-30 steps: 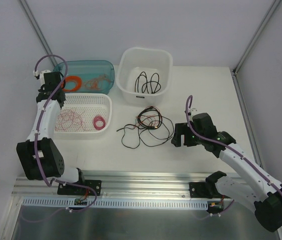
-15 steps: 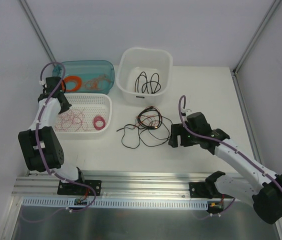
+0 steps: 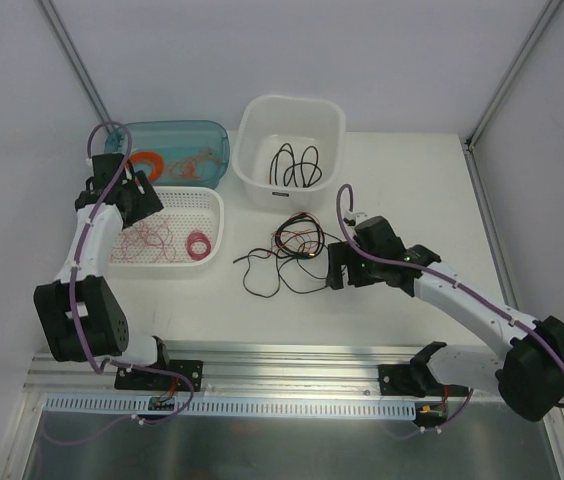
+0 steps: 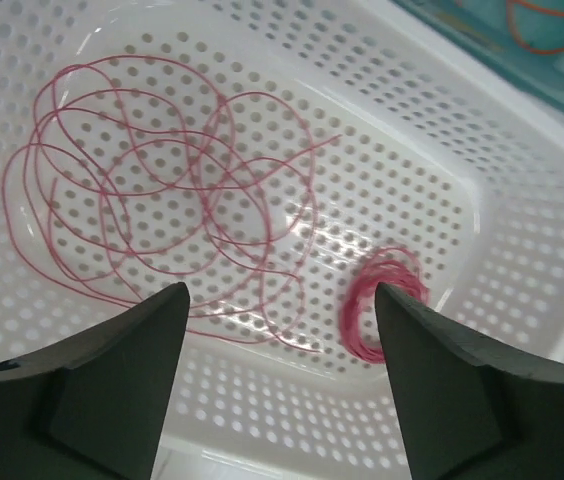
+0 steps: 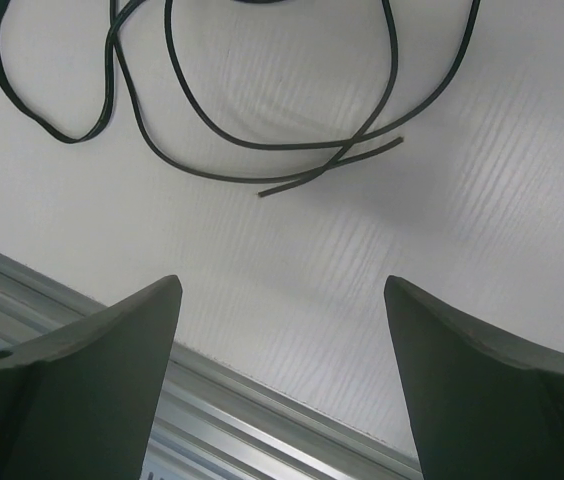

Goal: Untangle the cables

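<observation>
The cables lie in a loose black, red and orange tangle on the white table, in front of the white tub. My right gripper hovers just right of the tangle, open and holding nothing. In the right wrist view, black cable loops lie ahead of its open fingers. My left gripper is over the white perforated basket, open and empty. Below it lie a loose red wire and a tight pink ring.
A teal bin at the back left holds orange wire and an orange ring. The white tub holds black cables. An aluminium rail runs along the near table edge. Frame posts stand at the back corners.
My left gripper has swung from the teal bin's left end to over the white basket and opened. My right arm has moved left, closer to the tangle, still open.
</observation>
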